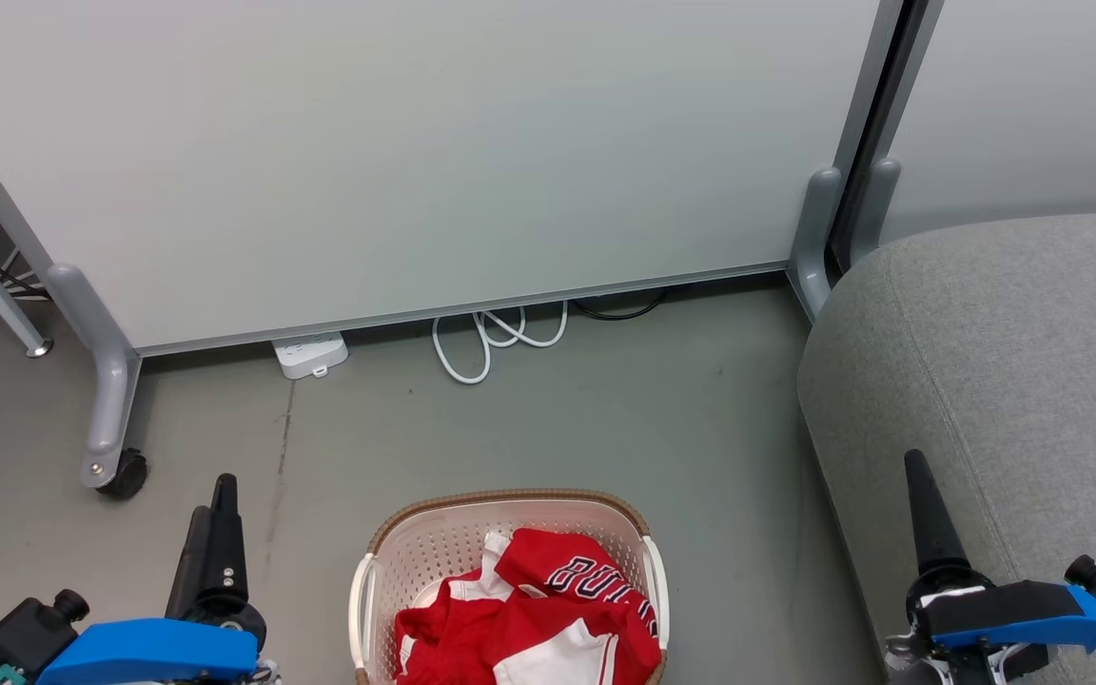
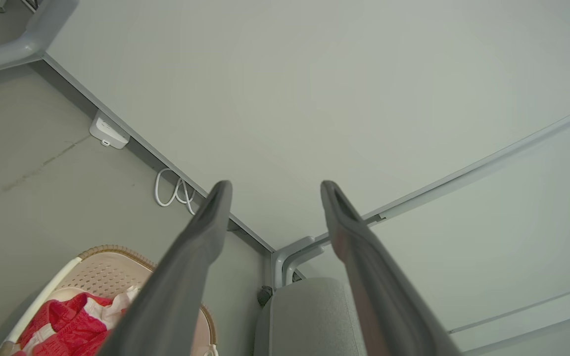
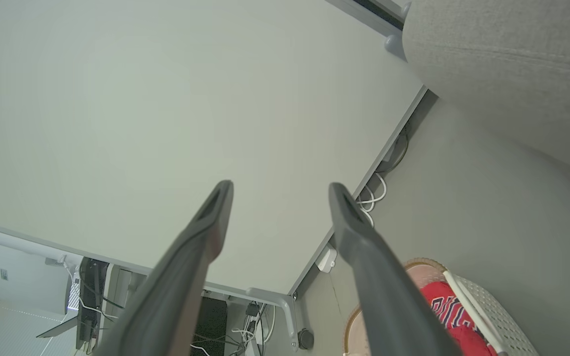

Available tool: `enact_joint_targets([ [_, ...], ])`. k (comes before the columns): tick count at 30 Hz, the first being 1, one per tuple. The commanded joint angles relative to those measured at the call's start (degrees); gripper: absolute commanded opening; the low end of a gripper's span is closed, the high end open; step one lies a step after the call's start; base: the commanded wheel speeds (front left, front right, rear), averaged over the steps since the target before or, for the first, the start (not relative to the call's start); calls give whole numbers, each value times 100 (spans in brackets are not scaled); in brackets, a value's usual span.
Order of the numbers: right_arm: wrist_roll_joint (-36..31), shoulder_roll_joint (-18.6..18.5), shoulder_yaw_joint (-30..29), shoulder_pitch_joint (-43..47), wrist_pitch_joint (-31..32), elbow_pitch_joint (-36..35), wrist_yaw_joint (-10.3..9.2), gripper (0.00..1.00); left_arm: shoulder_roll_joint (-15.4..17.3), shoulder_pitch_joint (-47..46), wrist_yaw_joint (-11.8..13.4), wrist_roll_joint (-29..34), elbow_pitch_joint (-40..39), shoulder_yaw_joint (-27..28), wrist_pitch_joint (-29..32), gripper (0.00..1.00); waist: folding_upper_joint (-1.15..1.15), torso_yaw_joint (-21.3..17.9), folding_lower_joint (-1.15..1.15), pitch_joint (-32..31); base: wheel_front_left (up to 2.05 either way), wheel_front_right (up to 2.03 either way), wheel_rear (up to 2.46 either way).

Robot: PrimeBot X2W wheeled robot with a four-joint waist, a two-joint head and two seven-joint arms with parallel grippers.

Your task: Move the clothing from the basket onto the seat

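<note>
1. Left claw (image 1: pixel 212 504) is nearest, at the lower left over the floor (image 1: pixel 605 428), just left of the basket. Its wrist view shows the two dark fingers (image 2: pixel 206 232) spread wide, gripping nothing.
2. Beyond it a grey partition leg with a black caster (image 1: pixel 122 473) stands near the floor's back edge. A white power strip (image 1: pixel 310 354) and a looped white cable (image 1: pixel 496 338) lie along that edge, under the pale partition panel (image 1: pixel 415 143).
3. The basket (image 1: pixel 510 497) stands on the floor at the middle of the head view's bottom edge, well apart from the back edge. It is cream-white and perforated, with a brown woven-look rim and white side handles. Open grey floor lies behind it and on both sides.
4. The clothing (image 1: pixel 529 628) lies inside the basket as a crumpled red heap with white panels. One upper fold carries black lettering (image 1: pixel 596 576) outlined in white. The heap fills the near and right part, and the far-left inner wall is bare.
5. The right claw (image 1: pixel 924 495) is at the lower right, one finger showing against the seat's fabric. Its wrist view shows both fingers (image 3: pixel 359 237) wide apart, holding nothing.
6. The seat (image 1: pixel 1005 381) is grey upholstery with a rounded corner, right of the basket. A strip of bare floor runs between them.
</note>
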Motion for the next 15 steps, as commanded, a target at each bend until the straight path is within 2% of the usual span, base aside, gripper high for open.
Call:
enact_joint_targets([
  [1,-166,-23,35,-162,-47,-94,1,100,58,-180,15,181,-99,-24,-41,100,0,1,0,0,0,0,0],
  [15,-1469,-27,298,-143,-324,-25,1,100,73,-216,101,1595,-30,-304,-317,100,0,10,0,3,0,0,0],
])
